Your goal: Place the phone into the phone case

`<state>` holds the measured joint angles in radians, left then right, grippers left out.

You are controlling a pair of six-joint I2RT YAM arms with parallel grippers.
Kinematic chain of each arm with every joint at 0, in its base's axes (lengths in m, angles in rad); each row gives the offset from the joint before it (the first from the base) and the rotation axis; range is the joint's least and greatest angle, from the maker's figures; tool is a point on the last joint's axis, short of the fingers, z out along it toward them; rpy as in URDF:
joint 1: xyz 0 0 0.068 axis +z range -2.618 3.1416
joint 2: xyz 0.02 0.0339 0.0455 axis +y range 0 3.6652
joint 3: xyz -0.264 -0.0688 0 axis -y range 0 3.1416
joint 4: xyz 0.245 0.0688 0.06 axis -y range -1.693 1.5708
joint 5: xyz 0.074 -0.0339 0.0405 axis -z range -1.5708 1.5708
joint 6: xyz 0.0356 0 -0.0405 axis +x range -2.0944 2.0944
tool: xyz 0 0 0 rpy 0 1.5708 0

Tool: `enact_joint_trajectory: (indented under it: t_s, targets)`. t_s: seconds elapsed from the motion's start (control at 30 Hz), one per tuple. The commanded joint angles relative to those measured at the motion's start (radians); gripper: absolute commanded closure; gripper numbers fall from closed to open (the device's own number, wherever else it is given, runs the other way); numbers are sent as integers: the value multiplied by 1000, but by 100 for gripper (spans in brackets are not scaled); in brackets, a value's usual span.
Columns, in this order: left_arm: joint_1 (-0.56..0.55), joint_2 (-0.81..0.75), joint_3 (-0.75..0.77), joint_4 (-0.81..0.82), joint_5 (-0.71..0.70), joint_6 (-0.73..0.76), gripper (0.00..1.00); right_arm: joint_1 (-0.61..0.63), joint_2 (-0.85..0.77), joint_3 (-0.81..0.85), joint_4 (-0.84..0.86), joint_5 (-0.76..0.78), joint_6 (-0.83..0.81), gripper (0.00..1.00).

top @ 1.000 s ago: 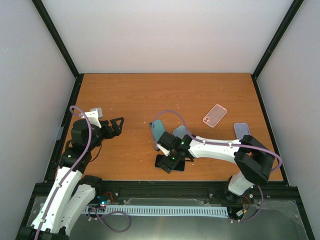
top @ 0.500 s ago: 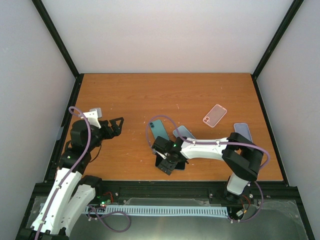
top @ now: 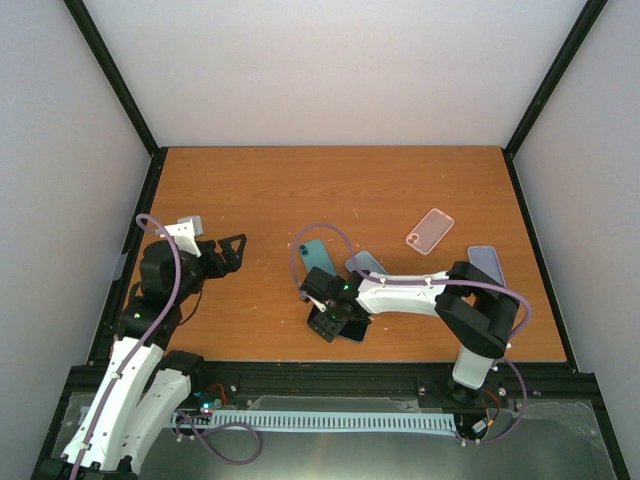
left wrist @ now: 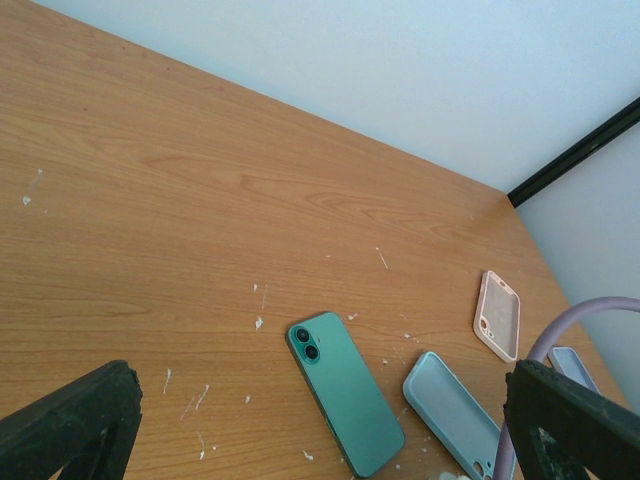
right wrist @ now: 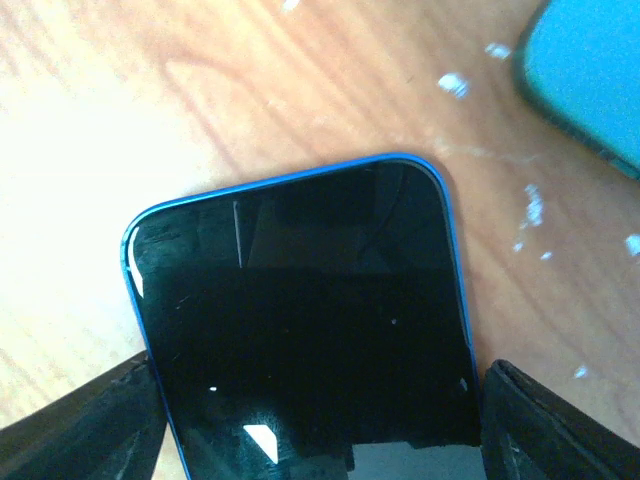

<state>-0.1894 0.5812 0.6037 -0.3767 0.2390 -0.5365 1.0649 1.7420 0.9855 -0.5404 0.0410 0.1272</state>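
Observation:
A dark-screened phone with a blue rim [right wrist: 300, 320] lies flat on the wooden table, near the front centre in the top view [top: 352, 331]. My right gripper [top: 330, 320] is low over it and open. Its fingers [right wrist: 560, 420] straddle the phone's two long edges, with a sliver of table showing by the right one. A light blue phone case [top: 368, 265] lies just behind, also seen in the left wrist view [left wrist: 450, 410]. My left gripper [top: 232, 250] hovers open and empty at the left [left wrist: 320, 435].
A green phone [top: 318, 257] lies back-up just behind the right gripper; it also shows in the left wrist view [left wrist: 345, 390]. A pink case [top: 429, 231] and a pale lavender case [top: 484, 262] lie to the right. My right arm stretches across the front.
My right gripper has moved down onto the dark phone. The left arm has not moved.

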Motion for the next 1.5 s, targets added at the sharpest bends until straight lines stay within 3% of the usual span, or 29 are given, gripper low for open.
enact_joint_trajectory:
  t_s: [0.0,0.23,0.47,0.83,1.1,1.47]
  targets:
    - [-4,-14,15,-1,-18,13,1,-32,64,-42,53,12,138,25]
    - [-4,-8,16,-2,-22,13,1,-51,83,-13,45,32,288,27]
    - [-4,-11,14,-3,-26,12,0,-44,-50,-77,11,-41,131,11]
    - [-4,-17,19,-11,-29,10,1,-17,1,-61,-2,-1,20,10]
    - [-3,-22,17,-13,-39,7,1,-7,5,-56,13,22,20,20]
    - [-4,-25,19,-13,-39,7,1,-32,-119,-38,-30,40,37,33]
